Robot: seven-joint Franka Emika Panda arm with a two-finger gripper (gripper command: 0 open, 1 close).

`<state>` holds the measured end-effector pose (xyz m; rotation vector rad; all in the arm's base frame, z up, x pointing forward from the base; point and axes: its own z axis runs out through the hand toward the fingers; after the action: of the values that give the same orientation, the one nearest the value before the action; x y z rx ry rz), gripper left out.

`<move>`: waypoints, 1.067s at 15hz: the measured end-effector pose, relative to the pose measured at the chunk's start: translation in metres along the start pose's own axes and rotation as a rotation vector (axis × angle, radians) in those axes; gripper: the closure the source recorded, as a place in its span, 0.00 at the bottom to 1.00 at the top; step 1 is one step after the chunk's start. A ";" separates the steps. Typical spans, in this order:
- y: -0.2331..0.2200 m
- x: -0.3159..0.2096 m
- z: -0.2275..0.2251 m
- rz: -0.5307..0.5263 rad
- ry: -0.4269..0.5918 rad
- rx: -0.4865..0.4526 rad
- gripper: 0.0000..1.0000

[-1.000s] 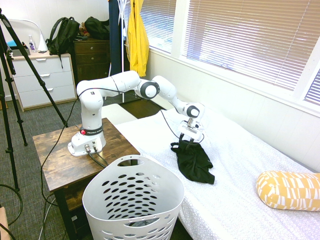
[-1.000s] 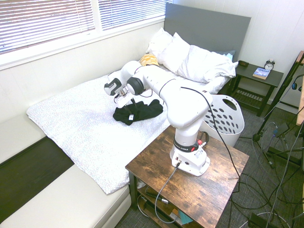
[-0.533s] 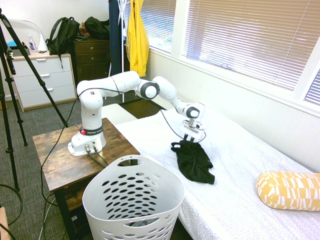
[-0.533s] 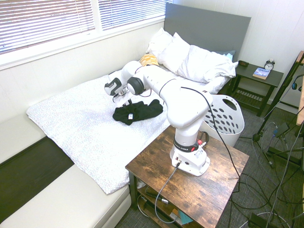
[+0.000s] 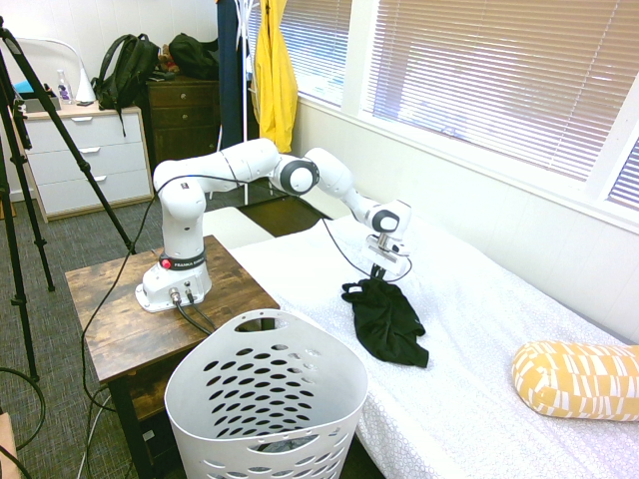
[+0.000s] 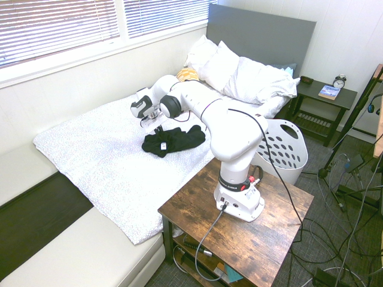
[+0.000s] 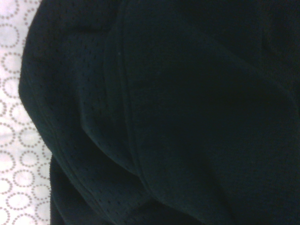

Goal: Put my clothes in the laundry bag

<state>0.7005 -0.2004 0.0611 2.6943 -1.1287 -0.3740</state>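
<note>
The bed (image 5: 479,329), spread with a white cover printed in small rings, takes up most of both exterior views. On it lies a black garment (image 5: 387,321), crumpled, near the edge that faces the wooden side table (image 5: 110,319). The white arm (image 5: 250,165) reaches from that table out over the bed. Its gripper (image 5: 380,271) points steeply down at the upper end of the garment, fingers clenched on a pinch of the cloth there, which is drawn up into a small peak under them (the rest lies flat on the cover).

The laundry bag (image 5: 265,399), a white perforated basket, stands on the floor at the corner of the bed, just beside the table and well apart from the garment.

The first exterior view shows a yellow patterned pillow (image 5: 579,379) further along the bed. The second exterior view shows the white pillows (image 6: 239,75) at the grey headboard (image 6: 263,36), with the basket partly hidden behind the arm. The wrist view is filled with the garment's dark mesh weave, with a strip of the ringed cover at one side.
</note>
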 end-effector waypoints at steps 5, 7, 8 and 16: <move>0.019 -0.026 -0.064 0.008 -0.013 0.019 1.00; 0.036 -0.042 -0.109 0.013 -0.024 0.007 1.00; 0.046 -0.051 -0.132 0.019 -0.033 0.007 1.00; 0.165 -0.118 -0.322 0.081 0.014 0.045 1.00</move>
<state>0.6082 -0.2025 0.4303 2.6746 -1.2518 -0.3197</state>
